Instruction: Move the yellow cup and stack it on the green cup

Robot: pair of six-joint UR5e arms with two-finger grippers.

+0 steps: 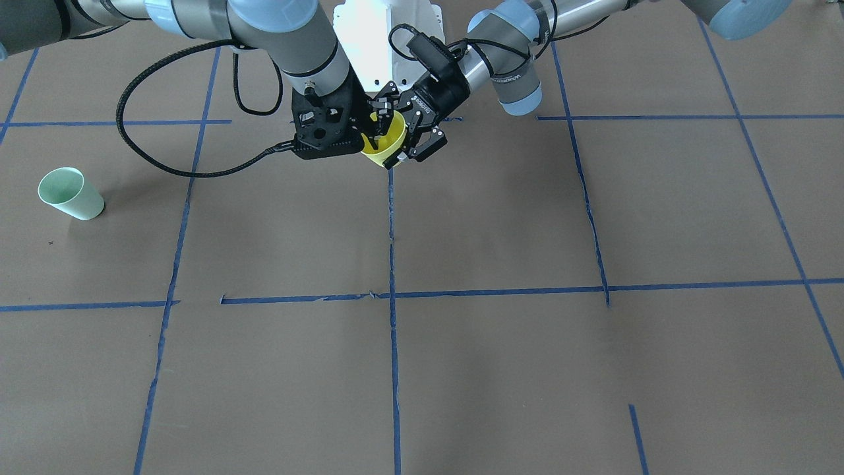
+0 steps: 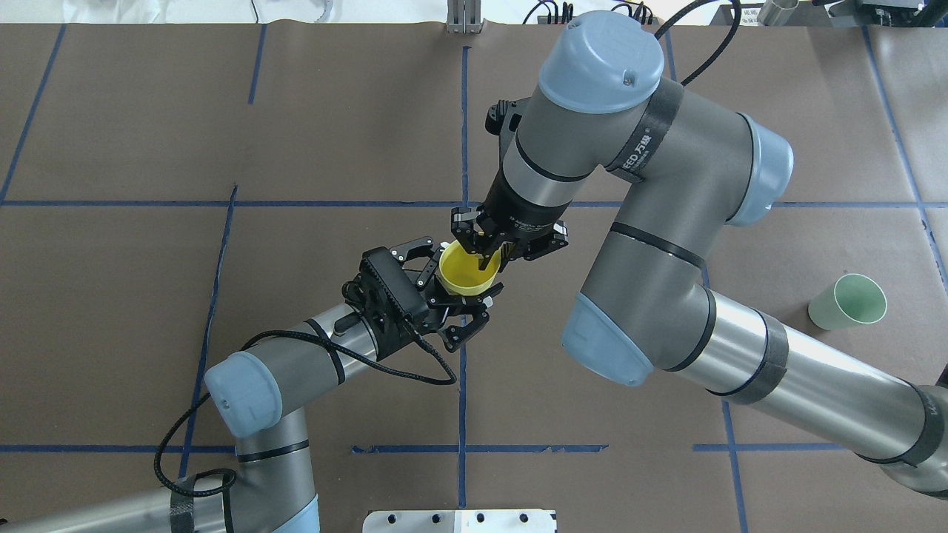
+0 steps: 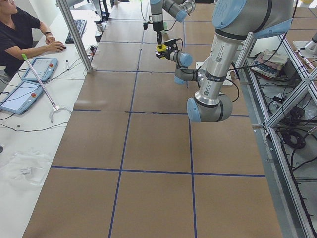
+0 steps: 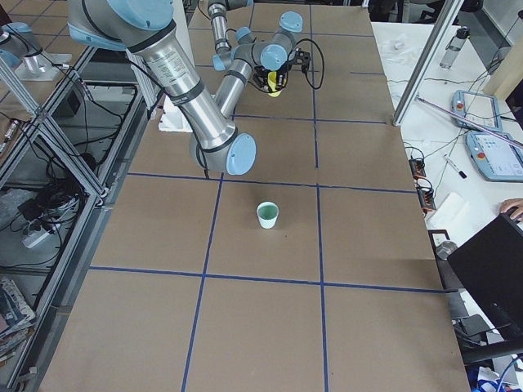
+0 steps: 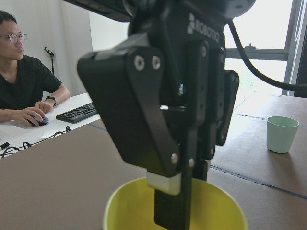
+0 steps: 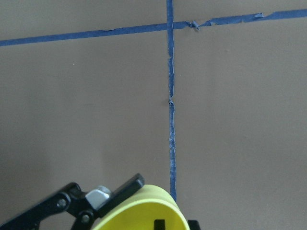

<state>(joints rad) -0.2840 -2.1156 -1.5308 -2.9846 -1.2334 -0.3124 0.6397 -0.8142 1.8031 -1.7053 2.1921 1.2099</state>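
Right gripper (image 2: 481, 250) pinches yellow cup (image 2: 466, 277) rim, finger inside. Left gripper (image 2: 455, 285) wide round cup, grip unclear. You pull left away first, then go right to green cup (image 2: 848, 301).

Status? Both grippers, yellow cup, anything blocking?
Right gripper pinches rim of yellow cup, one finger inside. Left gripper around cup body, grip unclear. Cup midair. Green cup upright, far right, unobstructed.

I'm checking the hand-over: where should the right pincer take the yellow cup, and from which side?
By the rim wall, from above, one finger inside, one outside. The yellow cup is mouth-up, and the left pincer flanks its sides, so only the top is free. That grip likely also leaves the tapered base bare for the green cup. The right pincer is placed so now.
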